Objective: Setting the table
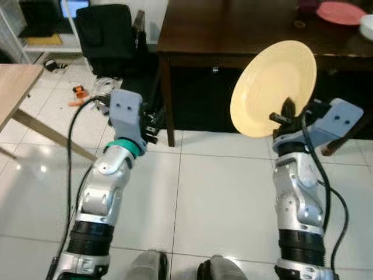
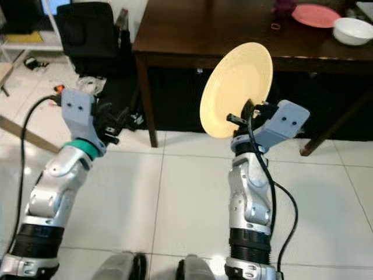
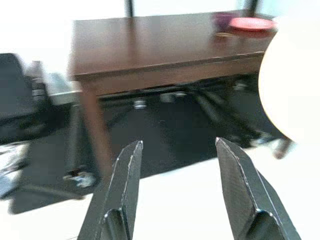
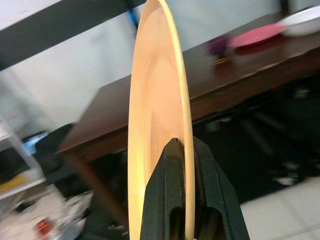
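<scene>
Right gripper: jaws clamped on the lower rim of the yellow plate, held on edge short of the dark table. Left gripper: jaws open, empty. Risk: thin rim pinch; plate could pivot or slip. Pink plate at 1 o'clock.

Dark wooden table — pink plate, white bowl, purple cup.

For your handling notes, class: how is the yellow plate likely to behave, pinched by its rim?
The yellow plate looks stiff, holding shape on edge. Right gripper grips only its lower rim, so it may pivot. Its smooth surface could slip.
</scene>
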`<state>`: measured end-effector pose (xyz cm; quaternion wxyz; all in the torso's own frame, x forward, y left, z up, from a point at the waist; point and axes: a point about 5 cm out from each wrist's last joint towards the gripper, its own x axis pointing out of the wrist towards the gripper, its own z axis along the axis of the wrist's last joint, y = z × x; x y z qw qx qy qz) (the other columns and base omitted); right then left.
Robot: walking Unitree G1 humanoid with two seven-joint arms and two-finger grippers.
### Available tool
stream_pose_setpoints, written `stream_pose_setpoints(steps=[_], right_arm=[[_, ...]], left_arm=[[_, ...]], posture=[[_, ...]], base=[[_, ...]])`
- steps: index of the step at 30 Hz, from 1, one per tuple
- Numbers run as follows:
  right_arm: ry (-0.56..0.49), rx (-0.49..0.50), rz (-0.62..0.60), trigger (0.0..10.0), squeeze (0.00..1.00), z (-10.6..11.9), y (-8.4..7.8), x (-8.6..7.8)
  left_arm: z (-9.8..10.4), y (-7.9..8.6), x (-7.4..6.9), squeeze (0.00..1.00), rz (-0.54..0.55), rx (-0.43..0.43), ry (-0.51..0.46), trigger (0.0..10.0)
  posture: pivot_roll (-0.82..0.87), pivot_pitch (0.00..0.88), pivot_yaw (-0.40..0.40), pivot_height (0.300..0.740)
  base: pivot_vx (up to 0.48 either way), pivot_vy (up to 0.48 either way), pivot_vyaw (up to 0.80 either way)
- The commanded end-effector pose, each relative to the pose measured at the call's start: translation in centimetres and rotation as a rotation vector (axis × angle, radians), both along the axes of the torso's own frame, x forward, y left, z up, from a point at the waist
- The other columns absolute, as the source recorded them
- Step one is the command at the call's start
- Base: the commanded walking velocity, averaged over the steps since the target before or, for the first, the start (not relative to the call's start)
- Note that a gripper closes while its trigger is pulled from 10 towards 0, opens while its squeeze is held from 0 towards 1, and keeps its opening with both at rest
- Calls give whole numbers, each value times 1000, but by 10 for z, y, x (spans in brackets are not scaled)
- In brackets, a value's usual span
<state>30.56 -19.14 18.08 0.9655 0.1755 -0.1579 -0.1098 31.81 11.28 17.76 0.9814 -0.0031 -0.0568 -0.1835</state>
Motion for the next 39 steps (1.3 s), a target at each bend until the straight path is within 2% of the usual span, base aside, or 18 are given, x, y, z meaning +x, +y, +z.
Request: stream_pose_setpoints(steps=[1, 18, 24, 39], right_arm=[[-5, 20, 4, 10000, 0, -1, 2, -1], [0, 34, -4, 10000, 0, -3, 0, -2], [0, 30, 11, 10000, 0, -3, 0, -2], [-4, 20, 12, 10000, 0, -2, 0, -1]], left_arm=[[-6, 5, 0, 0, 13, 7, 22, 10000], [-6, 4, 0, 0, 6, 4, 26, 10000], [-7, 4, 1, 0, 13, 4, 33, 10000], [-7, 3, 2, 0, 19, 14, 44, 10000]], posture=[[44, 23, 65, 740], [41, 25, 66, 740], [43, 26, 68, 740], [47, 23, 72, 740]], base=[[-304, 0, 0], [-301, 0, 0], [0, 0, 0], [0, 0, 788]])
